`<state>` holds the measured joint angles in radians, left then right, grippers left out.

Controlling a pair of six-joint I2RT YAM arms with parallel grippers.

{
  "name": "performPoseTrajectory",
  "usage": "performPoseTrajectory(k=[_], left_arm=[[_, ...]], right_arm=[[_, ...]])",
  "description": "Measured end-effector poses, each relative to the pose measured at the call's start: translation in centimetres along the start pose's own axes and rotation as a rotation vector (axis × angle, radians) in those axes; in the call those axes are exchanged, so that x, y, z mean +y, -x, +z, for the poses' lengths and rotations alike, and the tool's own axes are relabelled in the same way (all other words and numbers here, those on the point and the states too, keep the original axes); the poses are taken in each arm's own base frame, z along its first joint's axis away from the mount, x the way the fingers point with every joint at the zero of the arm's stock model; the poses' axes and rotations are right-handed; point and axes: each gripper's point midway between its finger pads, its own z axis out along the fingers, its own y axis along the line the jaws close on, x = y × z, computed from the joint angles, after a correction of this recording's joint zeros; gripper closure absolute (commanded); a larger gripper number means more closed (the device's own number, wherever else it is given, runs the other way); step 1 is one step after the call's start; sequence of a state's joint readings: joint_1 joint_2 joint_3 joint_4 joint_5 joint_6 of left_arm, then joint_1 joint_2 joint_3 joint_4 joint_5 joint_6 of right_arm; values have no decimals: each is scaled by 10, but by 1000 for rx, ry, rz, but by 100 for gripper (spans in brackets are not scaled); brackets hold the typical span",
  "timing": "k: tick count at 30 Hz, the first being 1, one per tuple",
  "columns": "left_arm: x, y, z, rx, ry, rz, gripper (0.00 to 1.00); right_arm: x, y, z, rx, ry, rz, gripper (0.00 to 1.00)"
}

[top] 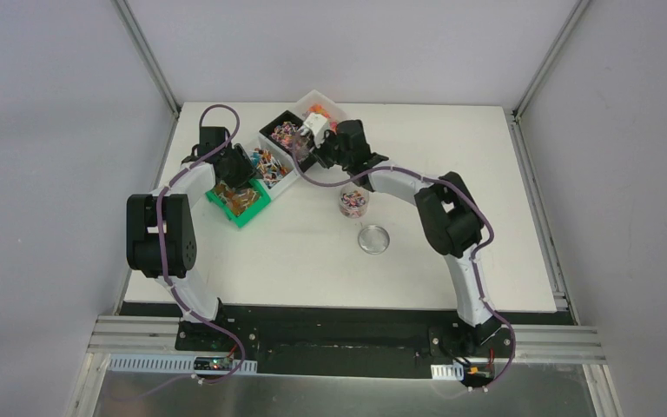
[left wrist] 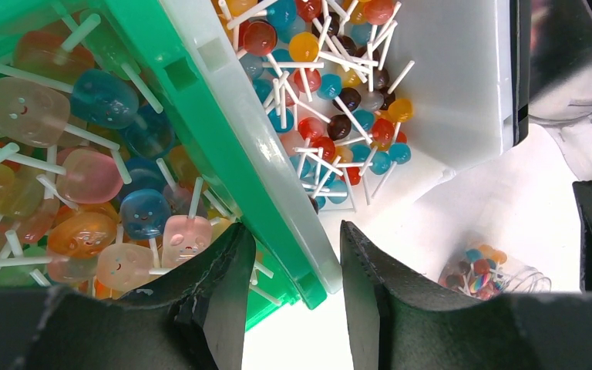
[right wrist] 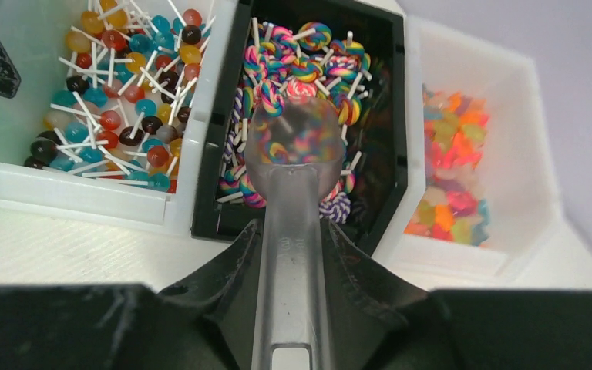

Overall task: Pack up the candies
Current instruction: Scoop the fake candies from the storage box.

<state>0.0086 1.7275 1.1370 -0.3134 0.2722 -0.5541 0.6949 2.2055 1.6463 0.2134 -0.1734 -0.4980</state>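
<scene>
The candies lie sorted in bins: round lollipops (right wrist: 123, 85) in a white bin (right wrist: 85, 189), swirl lollipops (right wrist: 308, 46) in a black bin (right wrist: 397, 116), gummies (right wrist: 451, 177) in a far white bin (right wrist: 524, 116), and square face lollipops (left wrist: 85, 185) in a green bin (left wrist: 193, 108). My right gripper (right wrist: 291, 231) is shut on a clear scoop (right wrist: 297, 139) whose bowl is over the black bin, with swirl colours showing through it. My left gripper (left wrist: 294, 227) straddles and pinches the adjoining walls of the green and white bins. In the top view it (top: 236, 169) sits between them.
A clear jar (top: 353, 202) partly filled with mixed candies stands right of the bins; it also shows in the left wrist view (left wrist: 493, 270). Its lid (top: 373, 239) lies flat nearer the arms. The bins cluster at the table's far left centre.
</scene>
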Motion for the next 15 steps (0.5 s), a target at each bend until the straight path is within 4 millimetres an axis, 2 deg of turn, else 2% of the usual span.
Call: performPoseTrajectory(k=[3, 9, 12, 15], left_arm=[[0, 0, 0, 0, -1, 0, 100], [-1, -1, 0, 3, -5, 0, 100], [-1, -2, 0, 7, -9, 0, 100], [-2, -3, -1, 11, -15, 4, 100]], right_arm=[[-9, -10, -3, -43, 16, 182, 100], [-9, -15, -7, -110, 17, 425, 100], [-11, -13, -7, -123, 19, 478, 100], [-10, -12, -6, -121, 14, 437, 100]])
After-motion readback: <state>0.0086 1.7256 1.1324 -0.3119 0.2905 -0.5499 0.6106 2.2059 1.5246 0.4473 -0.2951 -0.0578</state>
